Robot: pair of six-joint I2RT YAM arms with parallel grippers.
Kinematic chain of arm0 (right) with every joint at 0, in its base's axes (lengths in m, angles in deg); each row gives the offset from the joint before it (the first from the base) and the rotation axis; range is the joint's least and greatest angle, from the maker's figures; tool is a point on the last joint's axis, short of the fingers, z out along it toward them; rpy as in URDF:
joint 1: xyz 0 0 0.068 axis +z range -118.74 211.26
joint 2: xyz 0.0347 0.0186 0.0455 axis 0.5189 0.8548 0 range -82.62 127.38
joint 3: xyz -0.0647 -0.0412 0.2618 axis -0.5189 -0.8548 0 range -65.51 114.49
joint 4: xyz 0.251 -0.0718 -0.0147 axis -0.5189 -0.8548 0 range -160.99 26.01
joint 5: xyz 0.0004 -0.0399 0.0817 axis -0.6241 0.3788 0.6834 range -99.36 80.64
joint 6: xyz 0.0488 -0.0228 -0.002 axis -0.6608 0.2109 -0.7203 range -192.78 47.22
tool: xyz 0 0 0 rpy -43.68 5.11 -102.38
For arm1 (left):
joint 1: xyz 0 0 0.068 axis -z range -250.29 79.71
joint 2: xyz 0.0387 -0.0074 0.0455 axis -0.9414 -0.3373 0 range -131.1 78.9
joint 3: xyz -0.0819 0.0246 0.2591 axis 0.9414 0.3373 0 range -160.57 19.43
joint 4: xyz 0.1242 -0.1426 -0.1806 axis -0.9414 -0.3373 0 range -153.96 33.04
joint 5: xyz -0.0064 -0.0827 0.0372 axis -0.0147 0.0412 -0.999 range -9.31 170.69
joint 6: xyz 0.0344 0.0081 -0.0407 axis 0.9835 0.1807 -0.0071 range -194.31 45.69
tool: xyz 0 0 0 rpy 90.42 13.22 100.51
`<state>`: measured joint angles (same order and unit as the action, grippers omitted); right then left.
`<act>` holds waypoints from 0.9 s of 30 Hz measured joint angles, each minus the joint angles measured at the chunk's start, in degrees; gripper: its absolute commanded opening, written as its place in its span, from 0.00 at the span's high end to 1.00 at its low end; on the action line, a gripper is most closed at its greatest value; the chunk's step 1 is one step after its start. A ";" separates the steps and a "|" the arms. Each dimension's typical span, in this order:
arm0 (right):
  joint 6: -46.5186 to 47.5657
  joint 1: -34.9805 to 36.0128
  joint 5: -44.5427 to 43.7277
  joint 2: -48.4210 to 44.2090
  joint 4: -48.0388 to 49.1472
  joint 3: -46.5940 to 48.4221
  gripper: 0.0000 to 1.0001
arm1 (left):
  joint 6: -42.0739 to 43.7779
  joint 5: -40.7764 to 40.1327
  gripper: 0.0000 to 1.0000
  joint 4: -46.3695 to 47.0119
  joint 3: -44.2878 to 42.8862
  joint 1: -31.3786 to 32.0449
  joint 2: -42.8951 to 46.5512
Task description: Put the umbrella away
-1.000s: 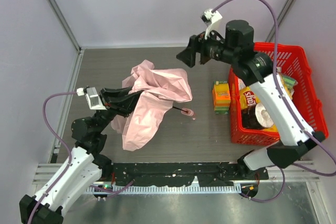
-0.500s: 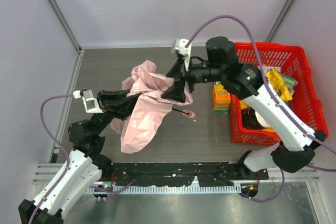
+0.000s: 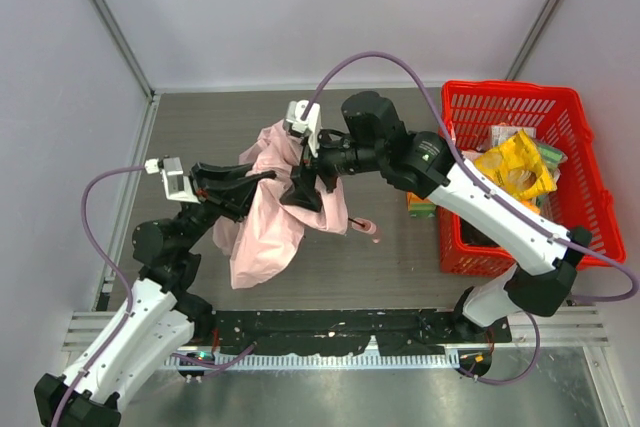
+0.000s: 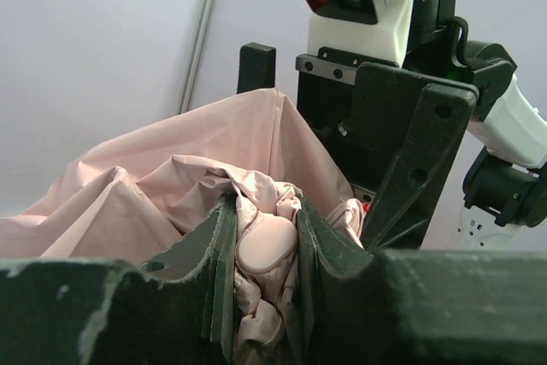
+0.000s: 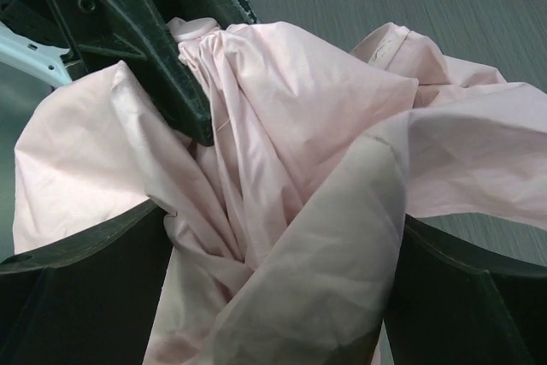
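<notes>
Umbrella point(image 3: 262, 232), pale pink and crumpled, drooped over the left half of the dark counter point(image 3: 400, 257), well apart from a red basket point(image 3: 500, 97). The left fingers point(image 4: 214, 245) pinched a bunch of its fabric. The right fingers point(image 5: 77, 297) were spread wide around another fold.

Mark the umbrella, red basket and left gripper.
umbrella point(image 3: 262, 237): top view, on the lower drape of pink fabric.
red basket point(image 3: 500, 102): top view, on the far mesh wall.
left gripper point(image 4: 266, 224): left wrist view, midway between fingertips clamped on the fabric.

Bright, even lighting with soft, faint shadows.
</notes>
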<state>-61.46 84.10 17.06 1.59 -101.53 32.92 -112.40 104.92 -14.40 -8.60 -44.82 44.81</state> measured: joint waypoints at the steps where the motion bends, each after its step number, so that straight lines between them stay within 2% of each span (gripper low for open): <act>1: -0.02 0.00 -0.07 0.46 0.37 0.00 0.08 | -0.42 0.00 1.00 -0.04 -0.15 0.00 -0.20; 9: 0.17 0.07 0.57 3.50 1.46 0.00 0.08 | -2.97 1.57 1.00 -0.61 -1.09 -0.33 -2.75; 13: 0.37 0.07 3.52 3.93 1.53 -0.24 0.08 | -6.05 4.44 1.00 2.12 -1.16 -0.48 -4.55; 16: 0.35 0.09 5.64 3.93 2.45 -1.01 0.11 | -8.26 5.77 1.00 3.32 -1.49 -0.48 -5.33; 19: 0.00 0.17 7.52 3.96 3.85 -1.77 0.21 | -9.66 6.03 1.00 3.32 -1.68 -0.55 -5.40; 21: -0.20 0.20 8.48 4.09 4.20 -1.79 0.24 | -10.01 6.25 1.00 2.75 -2.05 -0.66 -5.40; 22: -0.52 0.22 9.11 4.24 4.42 -1.79 0.24 | -10.08 6.32 1.00 2.54 -2.27 -0.70 -5.38; 24: -0.96 0.24 10.34 4.59 4.96 -1.79 0.16 | -10.21 6.47 1.00 1.84 -2.67 -0.81 -5.22; 27: -1.31 0.22 11.26 5.11 5.55 -1.79 0.17 | -10.62 6.91 1.00 0.83 -2.71 -0.87 -4.59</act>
<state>-62.78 84.32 28.31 6.70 -95.98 31.13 -123.02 111.83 -13.57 -11.31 -45.69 40.22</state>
